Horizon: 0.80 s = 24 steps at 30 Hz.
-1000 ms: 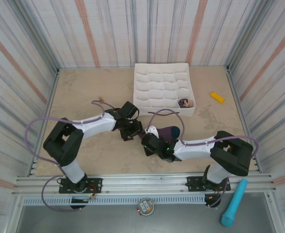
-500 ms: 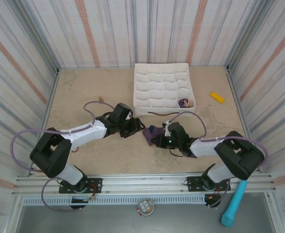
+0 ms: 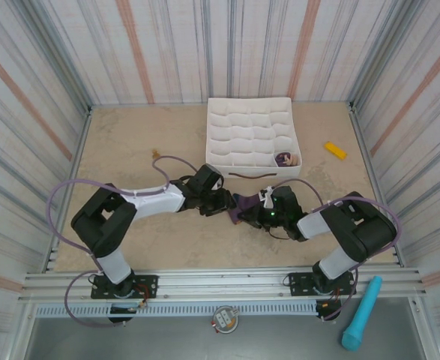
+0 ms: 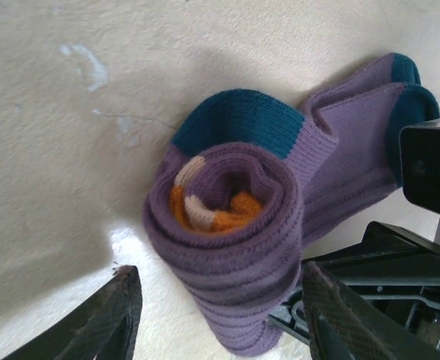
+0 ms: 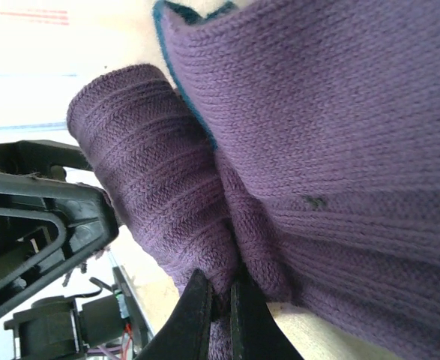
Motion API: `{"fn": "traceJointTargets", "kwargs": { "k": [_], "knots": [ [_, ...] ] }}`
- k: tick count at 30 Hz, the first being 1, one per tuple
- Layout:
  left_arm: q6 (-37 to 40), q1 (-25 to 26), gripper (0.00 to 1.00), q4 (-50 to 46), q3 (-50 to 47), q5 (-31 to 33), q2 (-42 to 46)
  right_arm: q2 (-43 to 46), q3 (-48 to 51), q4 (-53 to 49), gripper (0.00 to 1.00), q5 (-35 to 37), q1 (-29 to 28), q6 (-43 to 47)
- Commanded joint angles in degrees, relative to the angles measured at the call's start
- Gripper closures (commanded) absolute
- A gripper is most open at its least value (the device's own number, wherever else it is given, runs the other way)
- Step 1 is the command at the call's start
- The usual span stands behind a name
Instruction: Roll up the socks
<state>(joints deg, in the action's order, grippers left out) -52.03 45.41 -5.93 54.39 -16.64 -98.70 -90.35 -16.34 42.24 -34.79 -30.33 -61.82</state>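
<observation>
Purple knit is the main thing in both wrist views. The socks (image 3: 243, 204) lie on the beige surface (image 3: 130, 142) just in front of the white compartmented tray (image 3: 249, 112), near the middle of its front wall and apart from it. In the left wrist view the socks (image 4: 234, 240) are wound partway into a fat roll seen end-on. Orange and pale toe fabric is coiled at its centre, and a teal band lies over its top. The unrolled remainder trails away from the roll and ends in two teal patches.

The left tool (image 3: 223, 204) reaches in from the tray's front-left side. In its own view the left tool (image 4: 218, 300) has its jaws apart, one finger on each side of the roll. One finger (image 4: 122, 307) stands clear of the knit with bare surface (image 4: 55, 150) between them. The other sits close beside the roll, and I cannot tell whether it touches. This tool has hold of nothing.

The right tool (image 3: 249, 214) lies low in front of the tray's front wall, against the socks. In the right wrist view the socks (image 5: 317, 112) are seen close up, and the right tool (image 5: 218, 289) has its jaws drawn to a narrow slit, pinching a fold of purple knit where the roll meets the flat part.

A small yellow piece (image 3: 335, 150) lies on the surface to the right of the tray, well apart from the socks. A small dark item (image 3: 285, 158) sits in the tray's front-right compartment.
</observation>
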Motion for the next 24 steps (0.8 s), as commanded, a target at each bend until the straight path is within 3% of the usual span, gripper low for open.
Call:
{"fn": "traceJointTargets", "kwargs": {
  "k": [1,6,9,12,13,15,19,24],
  "knots": [
    [0.8,0.2,0.44,0.4,1.2,0.9,-2.6,-2.5,2.5,-8.2,1.00,1.2,1.0,-2.4],
    [-1.1,0.2,0.54,-0.7,1.9,1.1,-5.4,-3.4,2.8,-7.2,1.00,0.1,1.9,-2.4],
    [-1.6,0.2,0.70,-3.7,3.8,1.4,-7.0,-3.1,2.5,-7.5,0.98,-0.2,1.9,-1.7],
    [-1.4,0.2,0.88,-7.0,6.0,0.8,-7.7,0.3,-0.5,-16.3,0.73,1.5,0.2,3.0],
    [-1.0,0.2,0.93,-8.7,7.1,0.6,-8.0,2.8,-2.6,-22.8,0.63,4.0,-1.4,6.0],
    [-0.4,0.1,1.00,-14.0,9.6,1.2,-8.1,7.9,-6.2,-33.6,0.55,10.0,-4.5,10.5],
    [-0.4,-0.7,1.00,-21.5,11.8,1.4,-7.0,16.6,-10.6,-45.3,0.38,20.4,-9.0,15.4],
    [0.3,-1.9,1.00,-29.2,13.3,1.5,-5.0,22.5,-16.3,-56.3,0.31,38.8,-19.3,21.6]
  ]
}}
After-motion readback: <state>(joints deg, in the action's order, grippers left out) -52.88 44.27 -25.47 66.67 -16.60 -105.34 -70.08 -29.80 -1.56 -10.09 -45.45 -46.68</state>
